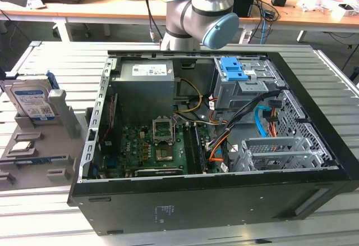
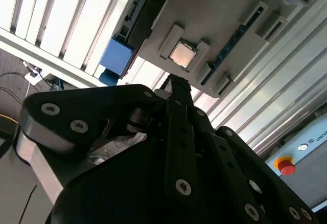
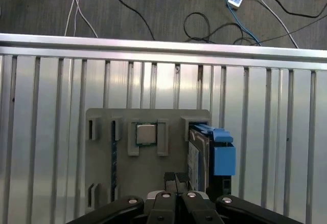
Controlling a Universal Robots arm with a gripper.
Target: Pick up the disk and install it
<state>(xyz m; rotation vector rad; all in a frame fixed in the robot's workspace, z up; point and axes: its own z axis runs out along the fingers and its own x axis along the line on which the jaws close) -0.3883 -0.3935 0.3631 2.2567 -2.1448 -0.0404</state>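
Observation:
The disk [image 1: 32, 101] stands on edge in a grey holder [image 1: 33, 145] at the exterior view's left, beside the open computer case [image 1: 213, 133]. It is silver-grey with a blue-and-white label and a bright blue bracket. In the first wrist view the disk [image 3: 200, 155] sits in the holder's [image 3: 102, 157] end slot, next to a square processor chip [image 3: 146, 133]. My gripper [image 3: 176, 179] hangs above the holder, apart from the disk, its fingers together with nothing between them. In the second wrist view the gripper [image 2: 176, 83] points at the chip [image 2: 182, 54], with the disk's blue bracket [image 2: 117, 55] off to one side.
The case lies open on a slatted metal table [image 1: 56, 60], showing a motherboard [image 1: 151, 145], a blue drive latch [image 1: 233, 69] and metal drive cages [image 1: 280, 150]. My arm [image 1: 196, 10] rises behind the case. Cables lie on the floor [image 3: 204, 19] past the table edge. A red button [image 2: 286, 166] is nearby.

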